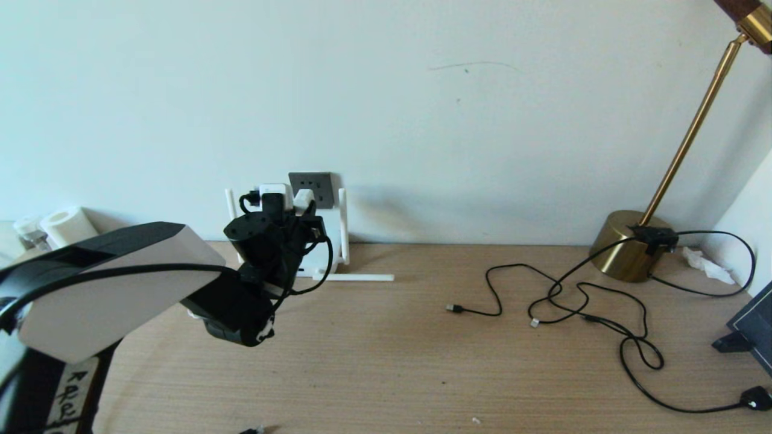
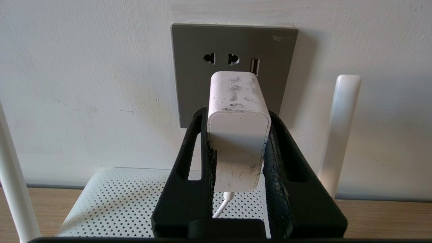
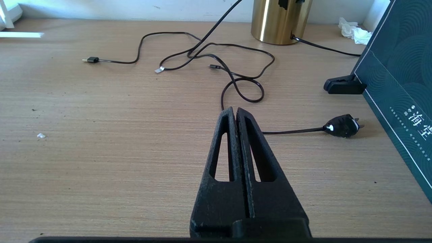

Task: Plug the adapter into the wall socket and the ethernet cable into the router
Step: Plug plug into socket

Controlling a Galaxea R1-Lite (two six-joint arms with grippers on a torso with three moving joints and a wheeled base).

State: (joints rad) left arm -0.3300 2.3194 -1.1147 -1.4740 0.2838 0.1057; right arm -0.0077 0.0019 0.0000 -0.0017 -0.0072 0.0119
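White scuffed adapter [image 2: 238, 135] clamped in left hand [image 2: 236, 111], at grey wall socket [image 2: 199, 84].

Brass lamp [image 1: 633, 244] standing at the table's [image 1: 386, 374] far right corner, thin black cord [image 1: 633, 355] looping from its base to a black plug [image 3: 342, 126] lying near the front. USB cable [image 1: 482, 301] snaking left, its plug [image 3: 91, 59] flat on the wood. Crumpled tissue [image 1: 705, 264] beside the lamp. Dark board [image 3: 401, 94] propped upright on a black clip [image 3: 344, 86]. White rolls [image 1: 63, 226] far left.
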